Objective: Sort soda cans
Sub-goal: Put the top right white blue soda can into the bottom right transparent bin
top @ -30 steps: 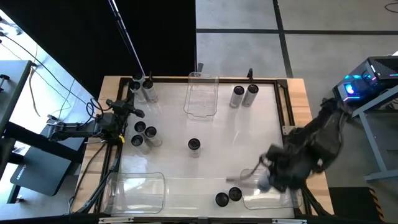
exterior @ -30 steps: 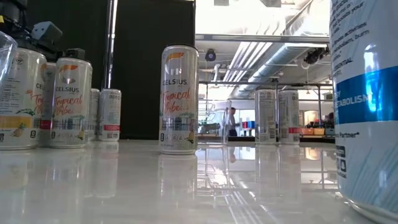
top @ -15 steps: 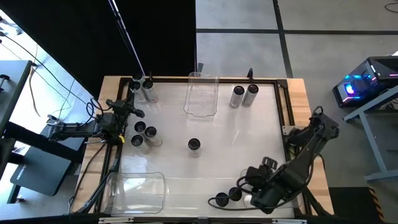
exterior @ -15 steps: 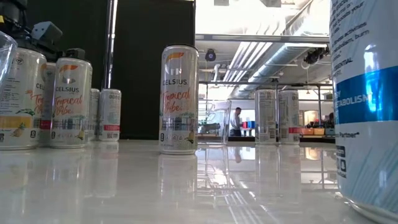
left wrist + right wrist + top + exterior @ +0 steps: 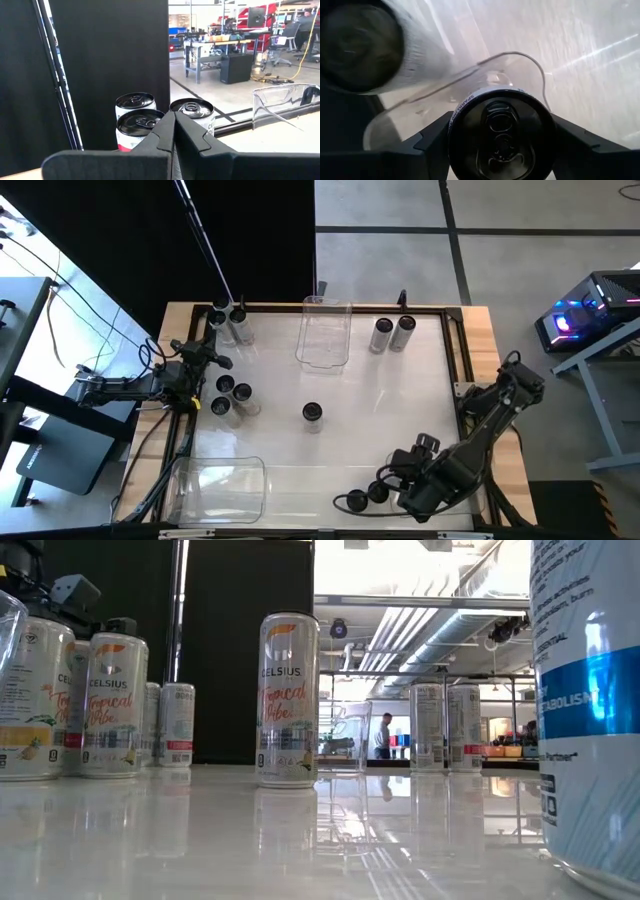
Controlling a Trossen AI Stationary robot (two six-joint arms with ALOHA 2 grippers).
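The right gripper (image 5: 383, 491) was low over the near right corner of the table (image 5: 380, 405), its fingers (image 5: 432, 135) set on either side of a can (image 5: 501, 131) and closed against its sides, so it gripped that can; the dark top with its pull tab filled the space between them in the right wrist view. A second can (image 5: 356, 500) stood just beside it toward the table's middle, and the same wrist view showed another dark round top (image 5: 360, 45) close by, along with the curved edge of a clear bin (image 5: 520, 56). That bin (image 5: 450, 502) lay under the right arm at the near right corner. The left gripper (image 5: 213, 360) hung at the left edge of the table with its fingers (image 5: 170, 132) pressed together, empty, facing three cans (image 5: 142, 120) at the far left corner. Other cans were spread over the table: a cluster (image 5: 230, 396) near the left gripper, one alone (image 5: 312, 413) near the middle, and a pair (image 5: 392, 333) at the far right. A second bin (image 5: 322, 330) sat at the far edge in the middle, and a third (image 5: 222, 485) at the near left corner. In the low view the lone can (image 5: 288, 700) stood upright, labelled with orange script.
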